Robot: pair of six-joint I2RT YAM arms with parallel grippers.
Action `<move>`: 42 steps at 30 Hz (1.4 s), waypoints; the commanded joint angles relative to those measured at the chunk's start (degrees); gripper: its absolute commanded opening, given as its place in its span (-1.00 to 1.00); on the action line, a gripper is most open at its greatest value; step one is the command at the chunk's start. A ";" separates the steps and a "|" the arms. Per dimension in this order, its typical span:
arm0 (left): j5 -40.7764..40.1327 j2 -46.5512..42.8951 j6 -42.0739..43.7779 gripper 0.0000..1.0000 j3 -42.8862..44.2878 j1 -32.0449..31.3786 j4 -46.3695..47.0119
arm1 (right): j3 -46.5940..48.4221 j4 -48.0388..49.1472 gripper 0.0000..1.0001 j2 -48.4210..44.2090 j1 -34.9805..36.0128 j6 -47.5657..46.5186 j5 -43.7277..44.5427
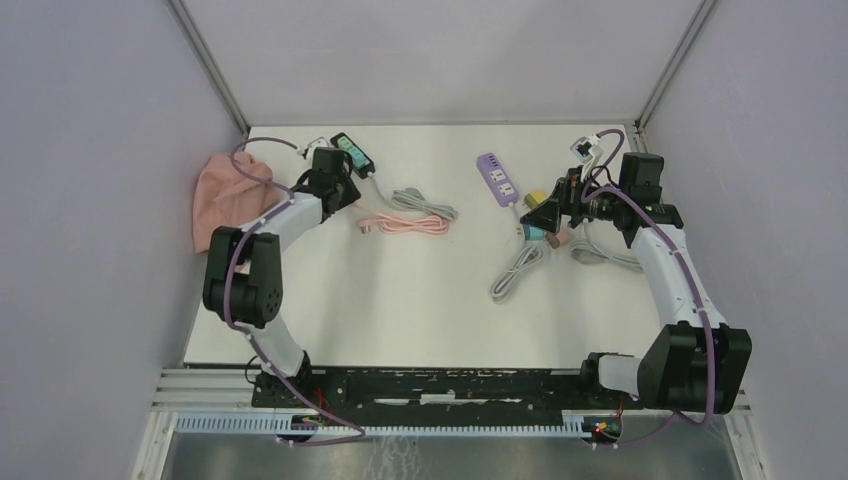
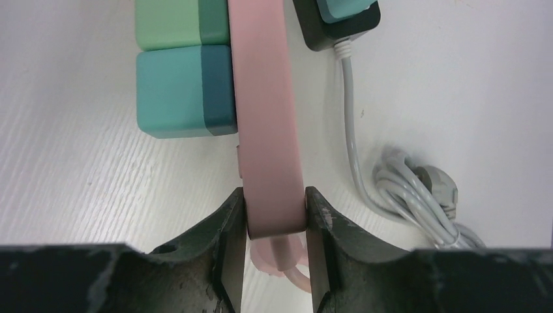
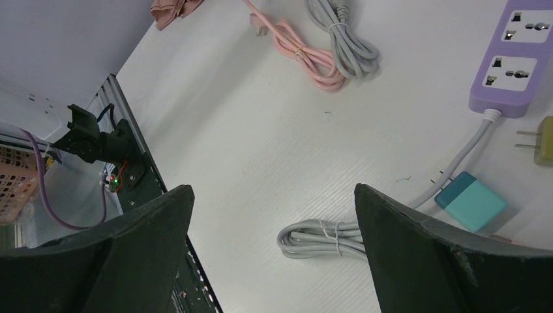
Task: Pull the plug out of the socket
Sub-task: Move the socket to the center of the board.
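My left gripper [image 2: 274, 202] is shut on the end of a pink socket strip [image 2: 264, 111]. A teal plug block [image 2: 186, 91] and a green one [image 2: 176, 23] sit against the strip's left side. The strip's pink cord [image 1: 405, 222] trails away from the gripper. In the top view the left gripper [image 1: 335, 185] covers the strip at the back left. My right gripper [image 3: 272, 195] is open and empty, held above the table at the right [image 1: 548, 215].
A black socket with a teal top [image 2: 339, 19] and its grey cord [image 2: 417, 195] lie right of the pink strip. A purple socket strip [image 1: 497, 178], a yellow plug [image 3: 538, 140], a teal adapter [image 3: 471, 201] and a grey coil [image 3: 326, 238] lie near the right gripper. A pink cloth [image 1: 225, 195] lies far left.
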 commanded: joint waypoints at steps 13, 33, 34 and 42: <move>-2.00 -28.72 0.19 -0.94 -20.59 -10.01 0.40 | 1.40 1.20 0.99 -0.83 0.31 -0.43 -0.85; -23.31 -24.54 -0.70 -0.94 -24.51 -42.22 -8.41 | 1.14 1.26 0.99 -0.12 0.61 -0.43 -0.74; -25.41 -22.31 -0.77 -0.94 -23.28 -43.83 -9.63 | 1.20 1.26 0.99 -0.11 0.65 -0.49 -0.74; -39.26 -8.00 -0.48 -0.84 -13.34 -52.96 -20.17 | 1.14 1.16 0.99 -0.02 0.62 -0.52 -0.63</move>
